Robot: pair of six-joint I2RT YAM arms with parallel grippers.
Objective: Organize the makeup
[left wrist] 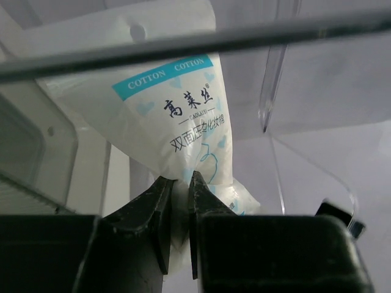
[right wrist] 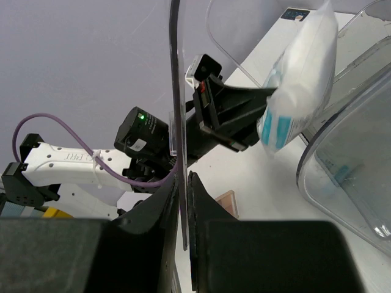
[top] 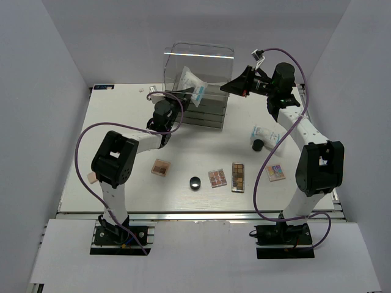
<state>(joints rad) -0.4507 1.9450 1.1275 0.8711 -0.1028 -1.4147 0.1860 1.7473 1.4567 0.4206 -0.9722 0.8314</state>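
My left tool (left wrist: 181,186) is clamped on the cotton packet (left wrist: 177,116), which pokes out just ahead of its tips, over the drawer box (top: 204,113). My right tool (right wrist: 182,183) pinches the clear lid (top: 208,64) open. Next, I'd lower the packet and release it inside.

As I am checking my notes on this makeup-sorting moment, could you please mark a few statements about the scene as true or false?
1. The left gripper is shut on the cotton packet. True.
2. The right gripper has nothing between its fingers. False: it pinches the edge of the clear lid.
3. The long narrow palette lies between the pink palette and the multicoloured palette. True.
4. The round black pot sits inside the drawer box. False: it stands on the table, in front of the box.
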